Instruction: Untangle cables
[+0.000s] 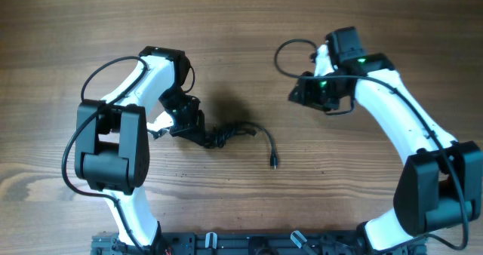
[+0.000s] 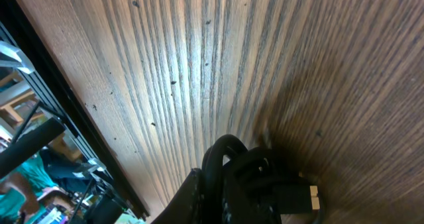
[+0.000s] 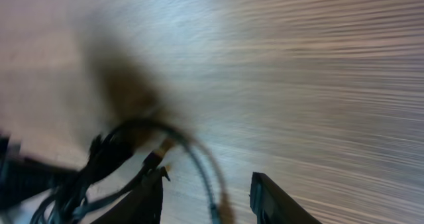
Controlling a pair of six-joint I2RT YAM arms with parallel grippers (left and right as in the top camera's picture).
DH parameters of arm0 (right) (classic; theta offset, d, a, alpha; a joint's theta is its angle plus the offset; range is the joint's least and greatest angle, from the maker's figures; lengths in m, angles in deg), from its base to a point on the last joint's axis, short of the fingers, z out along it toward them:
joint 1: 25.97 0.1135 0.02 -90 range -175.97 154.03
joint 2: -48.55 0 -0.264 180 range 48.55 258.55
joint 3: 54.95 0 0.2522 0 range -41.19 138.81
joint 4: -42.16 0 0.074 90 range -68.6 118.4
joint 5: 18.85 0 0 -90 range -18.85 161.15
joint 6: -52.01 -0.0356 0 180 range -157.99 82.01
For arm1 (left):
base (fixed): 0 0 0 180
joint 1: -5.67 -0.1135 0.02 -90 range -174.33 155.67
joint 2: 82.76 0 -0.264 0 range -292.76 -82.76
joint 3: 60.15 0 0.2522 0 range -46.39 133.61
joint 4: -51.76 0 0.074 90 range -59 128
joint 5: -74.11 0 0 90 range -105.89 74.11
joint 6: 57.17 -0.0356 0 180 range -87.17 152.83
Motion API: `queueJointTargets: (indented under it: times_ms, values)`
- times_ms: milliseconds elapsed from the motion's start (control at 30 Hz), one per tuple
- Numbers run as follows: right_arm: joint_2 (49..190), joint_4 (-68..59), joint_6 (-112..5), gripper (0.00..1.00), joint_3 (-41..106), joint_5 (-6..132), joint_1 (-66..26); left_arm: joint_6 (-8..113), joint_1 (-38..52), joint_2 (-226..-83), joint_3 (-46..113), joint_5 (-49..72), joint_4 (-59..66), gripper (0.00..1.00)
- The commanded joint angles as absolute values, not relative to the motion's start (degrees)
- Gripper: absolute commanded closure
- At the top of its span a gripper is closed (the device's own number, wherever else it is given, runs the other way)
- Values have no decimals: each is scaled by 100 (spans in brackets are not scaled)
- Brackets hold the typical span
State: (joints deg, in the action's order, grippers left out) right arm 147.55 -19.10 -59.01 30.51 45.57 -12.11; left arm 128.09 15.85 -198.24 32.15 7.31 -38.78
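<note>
My left gripper (image 1: 198,136) is clamped on the left end of the cables (image 1: 225,133), a knotted bunch held just above the surface (image 1: 241,29) near its middle. One loose strand curves right from the bunch, and its plug (image 1: 274,163) rests on the wood. My right gripper (image 1: 300,95) hangs well apart from them, fingers spread and gripping nothing.

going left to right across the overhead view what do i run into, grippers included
left gripper → tangled bunch of cables → loose plug end at the tip of the cord trailing off the bunch → right gripper
</note>
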Motion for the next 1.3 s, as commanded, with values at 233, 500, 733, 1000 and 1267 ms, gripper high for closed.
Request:
queueJointTargets:
  times_ms: [233, 500, 733, 1000, 1267]
  values:
    - [14703, -1250, -7011, 18, 3272, 3145, 427, 13100, 1600, -19675, 3237, 521, -3762, 82]
    - [15415, -988, -8021, 20, 3217, 3532, 1251, 13076, 1600, -19675, 3237, 521, -3729, 75]
    - [15826, -625, -8012, 69, 3220, 3774, 1253, 13071, 1600, -19675, 3237, 427, -3725, 69]
    - [15802, -577, -7719, 96, 3338, 3672, 883, 11355, 1095, -19643, 3508, 180, -3694, 66]
    - [15518, -2903, -7245, 95, 4549, 4791, 295, 7749, 822, -19621, 4365, 156, -2776, 96]
